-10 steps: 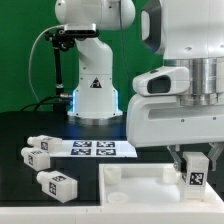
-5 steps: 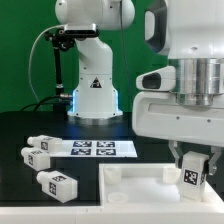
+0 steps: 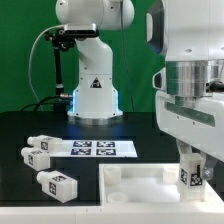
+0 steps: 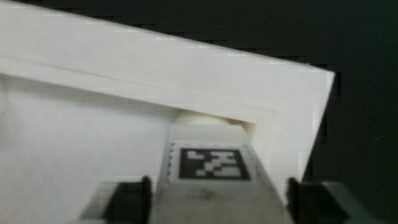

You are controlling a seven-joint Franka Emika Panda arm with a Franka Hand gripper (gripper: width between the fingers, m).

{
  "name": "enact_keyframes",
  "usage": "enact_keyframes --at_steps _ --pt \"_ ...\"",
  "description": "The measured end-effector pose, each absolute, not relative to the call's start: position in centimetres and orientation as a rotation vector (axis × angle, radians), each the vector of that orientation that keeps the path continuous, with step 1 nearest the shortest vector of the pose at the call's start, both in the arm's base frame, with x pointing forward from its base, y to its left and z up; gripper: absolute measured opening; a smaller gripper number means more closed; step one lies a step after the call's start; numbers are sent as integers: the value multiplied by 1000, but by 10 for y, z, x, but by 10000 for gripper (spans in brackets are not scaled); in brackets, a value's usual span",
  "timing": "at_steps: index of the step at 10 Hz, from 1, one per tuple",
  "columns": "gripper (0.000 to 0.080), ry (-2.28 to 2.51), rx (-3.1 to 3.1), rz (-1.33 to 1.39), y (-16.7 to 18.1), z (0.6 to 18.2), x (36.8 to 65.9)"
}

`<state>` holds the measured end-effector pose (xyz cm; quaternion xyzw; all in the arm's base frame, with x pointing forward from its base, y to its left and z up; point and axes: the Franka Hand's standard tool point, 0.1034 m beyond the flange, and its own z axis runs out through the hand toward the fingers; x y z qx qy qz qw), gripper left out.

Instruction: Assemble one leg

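My gripper (image 3: 194, 172) hangs over the right end of the large white panel (image 3: 140, 184) and is shut on a leg (image 3: 194, 176). The leg is a white square post with a tag, held upright with its lower end at the panel. In the wrist view the leg (image 4: 214, 172) stands between my two fingers (image 4: 128, 200), pointing at the panel's corner (image 4: 160, 90) by the raised rim. Three more legs lie on the black table at the exterior view's left: one (image 3: 40, 144), another (image 3: 34, 158) and the nearest (image 3: 54, 185).
The marker board (image 3: 92, 148) lies flat behind the loose legs. The robot's white base (image 3: 95, 95) stands at the back with a black cable post beside it. The panel's raised rim (image 3: 112, 172) borders the leg's spot.
My wrist has turned about its vertical axis with the leg in it. The hand's body now shows a different face, and the leg's tag shifted slightly sideways. The loose legs have not moved.
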<state>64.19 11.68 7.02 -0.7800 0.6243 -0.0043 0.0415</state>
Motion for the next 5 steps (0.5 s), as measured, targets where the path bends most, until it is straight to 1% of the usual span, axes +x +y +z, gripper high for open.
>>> enact_keyframes --at_steps 1,2,3,4,5 --pt "480 1853 -2431 -24 116 70 643" --pt "616 1621 -2579 -73 113 70 645" --pt "616 1348 -2735 -99 112 73 648" --pt "639 1090 -2848 -133 112 74 647" --pt "648 888 -2929 -150 107 66 638"
